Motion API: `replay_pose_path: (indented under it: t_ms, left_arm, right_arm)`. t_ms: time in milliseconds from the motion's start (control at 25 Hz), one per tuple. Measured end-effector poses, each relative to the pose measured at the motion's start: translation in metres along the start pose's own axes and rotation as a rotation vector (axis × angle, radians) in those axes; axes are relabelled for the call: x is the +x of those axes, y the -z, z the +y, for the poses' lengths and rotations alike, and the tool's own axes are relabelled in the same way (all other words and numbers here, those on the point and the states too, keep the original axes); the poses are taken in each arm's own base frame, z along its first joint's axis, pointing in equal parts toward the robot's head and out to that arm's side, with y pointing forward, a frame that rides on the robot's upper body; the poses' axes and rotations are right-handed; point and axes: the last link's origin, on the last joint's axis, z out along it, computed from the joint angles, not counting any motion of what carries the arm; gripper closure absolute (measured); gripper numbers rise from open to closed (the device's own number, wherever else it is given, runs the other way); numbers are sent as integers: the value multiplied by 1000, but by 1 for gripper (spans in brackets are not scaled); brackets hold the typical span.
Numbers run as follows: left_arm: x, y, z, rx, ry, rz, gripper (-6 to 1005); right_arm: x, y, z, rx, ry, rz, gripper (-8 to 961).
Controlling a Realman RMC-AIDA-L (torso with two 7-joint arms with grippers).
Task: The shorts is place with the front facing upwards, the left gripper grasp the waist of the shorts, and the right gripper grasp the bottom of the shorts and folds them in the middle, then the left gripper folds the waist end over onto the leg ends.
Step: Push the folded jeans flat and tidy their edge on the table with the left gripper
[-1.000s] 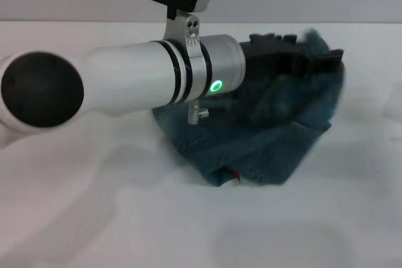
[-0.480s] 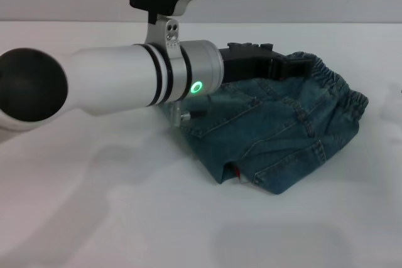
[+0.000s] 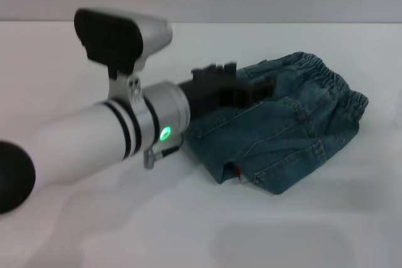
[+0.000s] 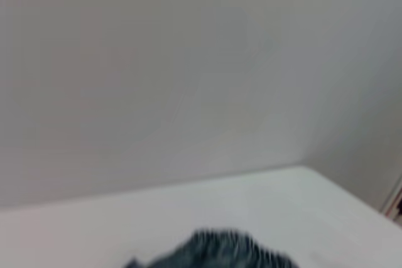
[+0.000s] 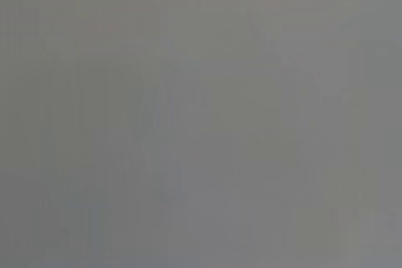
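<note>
Centrally in the head view, the shorts point(image 3: 282, 130) lie folded into a compact bundle on the white table point(image 3: 314, 230), to the right of the middle. The waist point(image 3: 326, 80), a puckered elastic band, runs along the far right edge of the bundle and lies on top. A back pocket with pale stitching faces upward on the near half, and a small red tag shows at the near lower edge of the fold. The leg ends cannot be told apart from the other folded layers. The left arm, white with black bands and a green light, reaches in from the lower left. Its black claw, the left gripper point(image 3: 242, 92), lies over the left edge of the shorts; whether it touches the denim cannot be told. The fingers point(image 3: 264, 88) point toward the waist, and how far apart they stand, or whether they hold any cloth, cannot be told from this angle. The right gripper does not appear in this view.

In the left wrist view, a plain pale wall fills most of the field above a strip of the white table point(image 4: 264, 199). A dark, blurred hump of the shorts point(image 4: 220, 252) rises at the edge nearest the camera. The arm's own fingers are not shown.

The right wrist view is a uniform grey field in which nothing can be made out.
</note>
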Motion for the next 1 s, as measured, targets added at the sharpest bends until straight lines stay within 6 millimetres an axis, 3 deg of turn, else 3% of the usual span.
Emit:
replay_pose_path:
  t_ms: [40,200,240,280,440,560,800,1000]
  left_arm:
    - [-23,9,-1,22,16,-26,158]
    - [-33,13,-1,36,-1,-31,159]
    - [-33,13,-1,36,-1,-31,191]
    - [-50,17,1,78,-30,-13,224]
    - [-70,18,5,86,-35,-42,353]
    - [-83,19,15,55,-29,-84,589]
    - [-99,20,44,-34,-38,-140,727]
    - [-106,17,45,-45,-29,-166,855]
  right_arm:
    - [0,5,-2,6,1,-15,953]
    - [5,22,-6,11,13,-57,953]
    - [7,26,-7,10,14,-54,953]
    - [10,29,-8,13,14,-48,953]
    - [19,41,-11,25,15,-16,953]
    - [23,45,-14,33,16,-1,953]
    - [23,41,-12,25,15,4,954]
    - [22,38,-10,17,16,0,954]
